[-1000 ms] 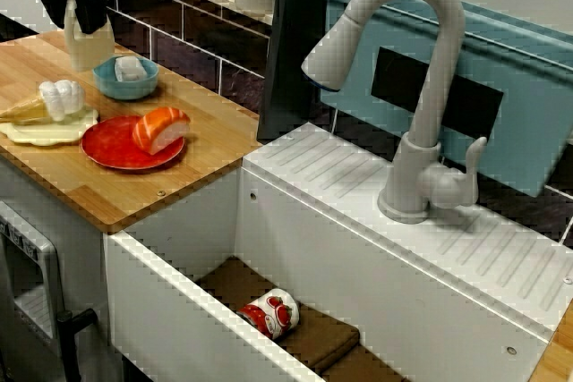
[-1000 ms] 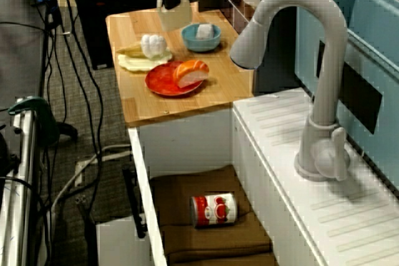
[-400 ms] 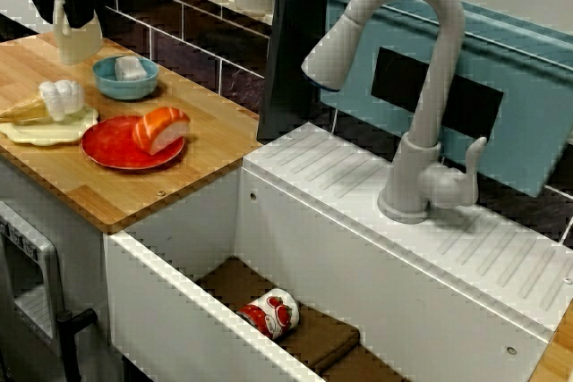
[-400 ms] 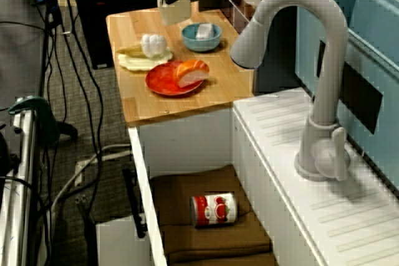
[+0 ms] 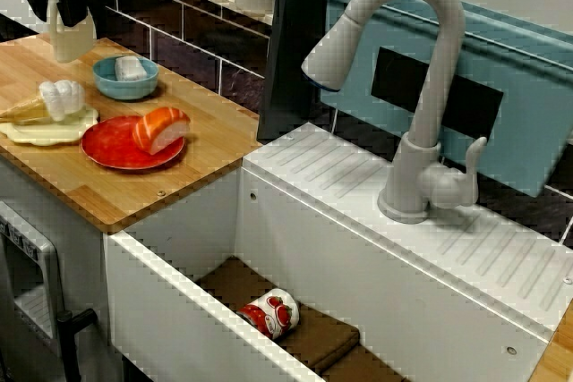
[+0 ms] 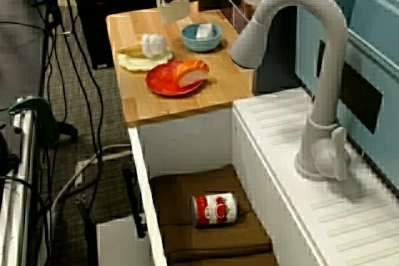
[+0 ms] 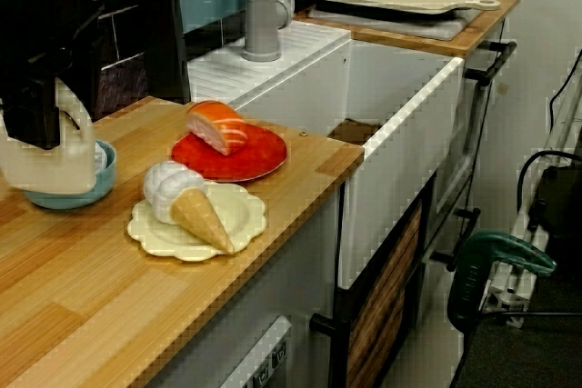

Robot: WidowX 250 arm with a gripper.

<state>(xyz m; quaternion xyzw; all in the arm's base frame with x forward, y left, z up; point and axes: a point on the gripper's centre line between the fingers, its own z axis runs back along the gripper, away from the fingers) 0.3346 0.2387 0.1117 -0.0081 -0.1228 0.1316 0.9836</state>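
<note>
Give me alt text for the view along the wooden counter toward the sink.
A black gripper grips a cream jug at the left, in front of a blue bowl. Nearby, salmon sushi sits on a red plate and an ice cream cone on a pale plate.

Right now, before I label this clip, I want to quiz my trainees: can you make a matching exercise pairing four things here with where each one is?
Things:
1. white jug
2. salmon sushi
3. ice cream cone
4. can

Places:
a. in the sink
b. on the pale yellow plate
c. in the end effector
d. on the red plate

Pairs: 1-c, 2-d, 3-b, 4-a.
</note>
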